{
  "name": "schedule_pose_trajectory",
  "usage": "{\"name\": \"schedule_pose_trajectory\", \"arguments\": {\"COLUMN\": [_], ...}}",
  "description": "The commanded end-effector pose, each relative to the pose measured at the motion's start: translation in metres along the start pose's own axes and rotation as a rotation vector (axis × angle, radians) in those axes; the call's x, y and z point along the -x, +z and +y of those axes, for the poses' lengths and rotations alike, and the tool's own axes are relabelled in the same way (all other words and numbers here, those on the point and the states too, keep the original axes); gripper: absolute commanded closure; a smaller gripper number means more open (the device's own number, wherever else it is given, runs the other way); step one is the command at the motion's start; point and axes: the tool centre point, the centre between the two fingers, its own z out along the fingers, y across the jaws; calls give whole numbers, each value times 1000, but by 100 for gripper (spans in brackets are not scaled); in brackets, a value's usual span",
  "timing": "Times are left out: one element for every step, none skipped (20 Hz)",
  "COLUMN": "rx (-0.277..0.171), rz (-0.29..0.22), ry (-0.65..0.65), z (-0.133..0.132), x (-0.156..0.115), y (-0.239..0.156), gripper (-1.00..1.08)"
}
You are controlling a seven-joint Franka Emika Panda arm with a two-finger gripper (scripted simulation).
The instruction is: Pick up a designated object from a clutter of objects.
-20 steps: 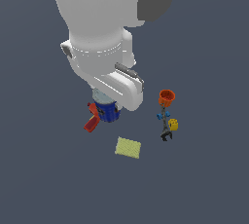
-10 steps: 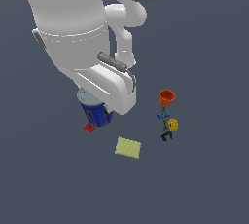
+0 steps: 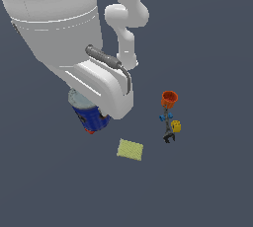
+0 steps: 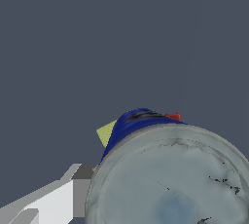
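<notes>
The designated object, a blue can [image 3: 92, 118] with a grey-silver top, hangs tilted under the big white hand in the exterior view. My gripper [image 3: 85, 104] is shut on it, and the hand hides the fingers. In the wrist view the can's grey top [image 4: 170, 184] fills the lower right of the frame right against the camera, its blue side [image 4: 129, 124] shows beyond, and one pale finger [image 4: 51, 201] lies beside it. The rest of the clutter lies on the dark floor below, apart from the can.
A sliver of the red drill [image 3: 89, 131] peeks out beneath the can. The yellow-green sponge [image 3: 130, 149] lies flat toward the exterior view's right of it. Farther right stand the orange cup [image 3: 169, 98], the thin dark clamp tool [image 3: 167, 128] and the small yellow block [image 3: 176, 127].
The arm has swung toward the exterior view's left and come closer to the camera with the can in its grip. The can now covers almost all of the red drill.
</notes>
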Motion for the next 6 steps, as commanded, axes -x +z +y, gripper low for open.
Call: {"name": "schedule_pose_trajectory", "arguments": {"rx": [-3,-3,-3,-3,-3,-3], "rz": [4,4,4,4,4,4], "ry": [0,0,0,0,0,0], "z": [-1,-1,-1,-1,-1,-1], "x": [-3,-3,-4,-4,-4,-4], "y": [-5,-6,-7,-7,-7,-7], "gripper": [108,108,108,108,108,108]}}
